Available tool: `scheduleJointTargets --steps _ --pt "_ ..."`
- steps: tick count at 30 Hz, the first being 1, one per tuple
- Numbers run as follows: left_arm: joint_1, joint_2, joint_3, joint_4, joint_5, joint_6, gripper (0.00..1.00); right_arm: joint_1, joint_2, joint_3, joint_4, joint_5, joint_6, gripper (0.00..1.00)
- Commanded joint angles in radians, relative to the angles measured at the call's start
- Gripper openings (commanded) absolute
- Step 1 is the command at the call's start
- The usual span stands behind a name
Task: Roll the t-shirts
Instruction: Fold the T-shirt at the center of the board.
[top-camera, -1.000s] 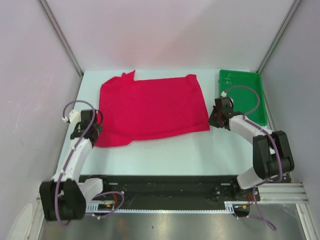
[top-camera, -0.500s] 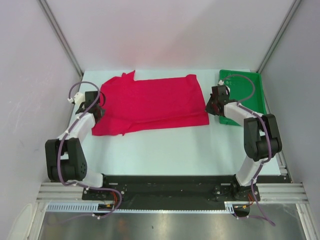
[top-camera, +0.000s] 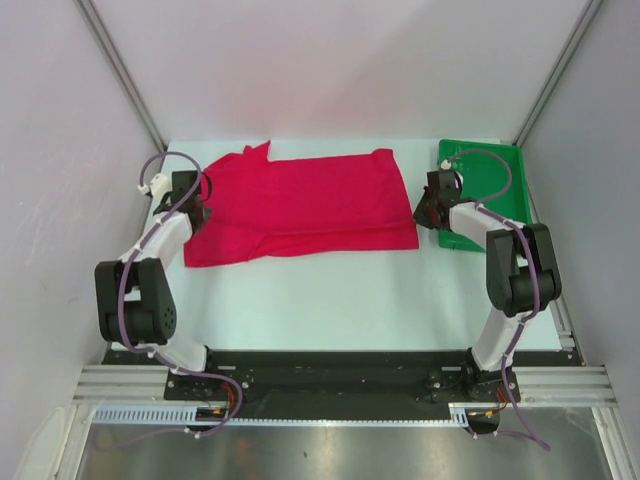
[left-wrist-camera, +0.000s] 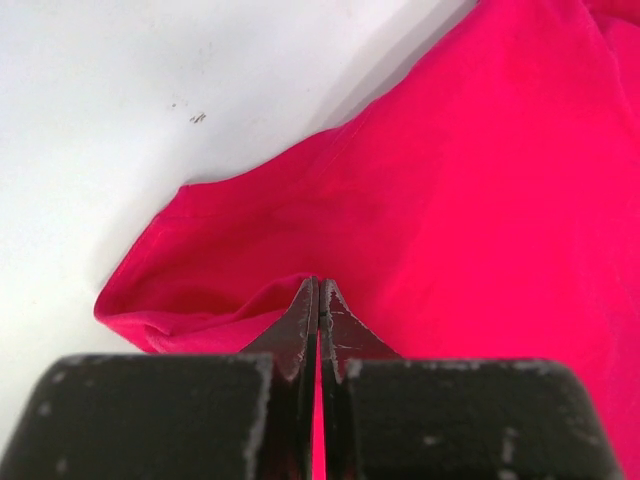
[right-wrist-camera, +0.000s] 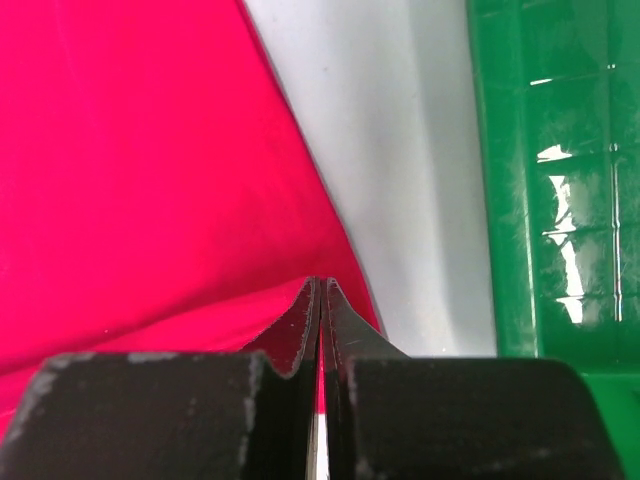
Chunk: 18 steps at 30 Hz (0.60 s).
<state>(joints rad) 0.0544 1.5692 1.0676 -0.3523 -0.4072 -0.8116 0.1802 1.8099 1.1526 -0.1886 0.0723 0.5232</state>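
- Left gripper (left-wrist-camera: 319, 285): jaws pressed tight together, pinching a raised fold of the red t-shirt (left-wrist-camera: 480, 200) at its left edge. A sliver of red cloth shows between the fingers.
- Right gripper (right-wrist-camera: 320, 285): jaws likewise clenched, on the t-shirt's right edge, with the cloth rising up to the tips.
- Just left of the left gripper's tips the cloth ends in a rounded fold, with bare white counter (top-camera: 330, 295) past it.
- Between the two grippers the t-shirt is drawn up into a long fold.
- Just right of the right gripper runs a strip of bare counter, then the green tray (right-wrist-camera: 560, 200), apart from the t-shirt.
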Motion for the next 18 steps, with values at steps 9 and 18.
scheduleJointTargets --steps 9,18 --pt "-0.002 0.117 0.135 0.056 0.027 0.040 0.00 -0.035 0.060 0.064 0.081 -0.031 -0.009 0.00" --pt "0.015 -0.016 0.123 0.000 0.018 0.074 0.82 -0.002 -0.042 0.088 -0.024 0.033 -0.057 0.61"
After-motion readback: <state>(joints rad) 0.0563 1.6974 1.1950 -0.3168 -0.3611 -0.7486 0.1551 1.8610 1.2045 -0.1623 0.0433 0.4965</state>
